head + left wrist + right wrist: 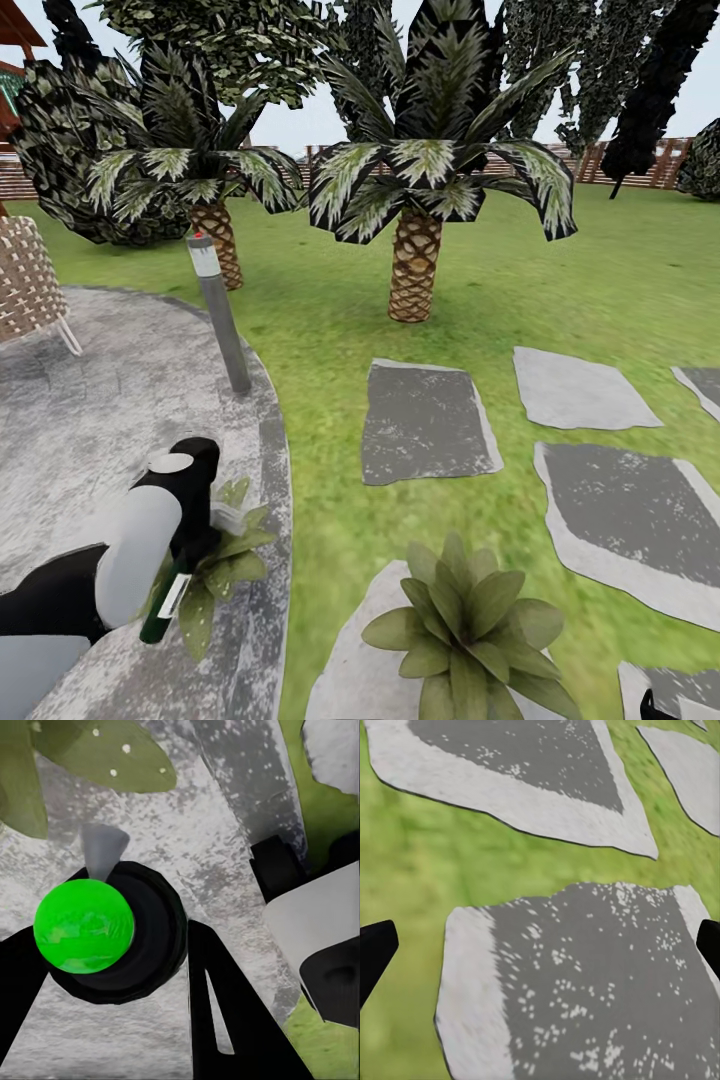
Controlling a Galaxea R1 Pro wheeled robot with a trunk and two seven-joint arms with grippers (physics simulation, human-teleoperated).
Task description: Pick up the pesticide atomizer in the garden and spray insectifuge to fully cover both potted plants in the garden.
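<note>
The left end effector (112, 945) is clamped on the pesticide atomizer (167, 598), its black fingers (225, 1012) pressed either side of the bottle's dark round top, which carries a bright green ball (seen from the left wrist camera). In the head view the slim dark green bottle with its white label hangs tilted under the left arm, low over the grey paved patio (100, 420), right against the leaves of the nearer potted plant (225, 560) at the patio's edge. The right end effector (540, 952) is spread wide with nothing between its tips, above a grey stepping stone (585, 982) set in the lawn (405, 862). The second potted plant (470, 625) sits on a stepping stone just across a strip of grass from the first. Farther off stands a grey lamp post (220, 315) at the patio rim, then two palms (415, 265) with scaly trunks, and a slatted wooden fence (640, 160) behind.
</note>
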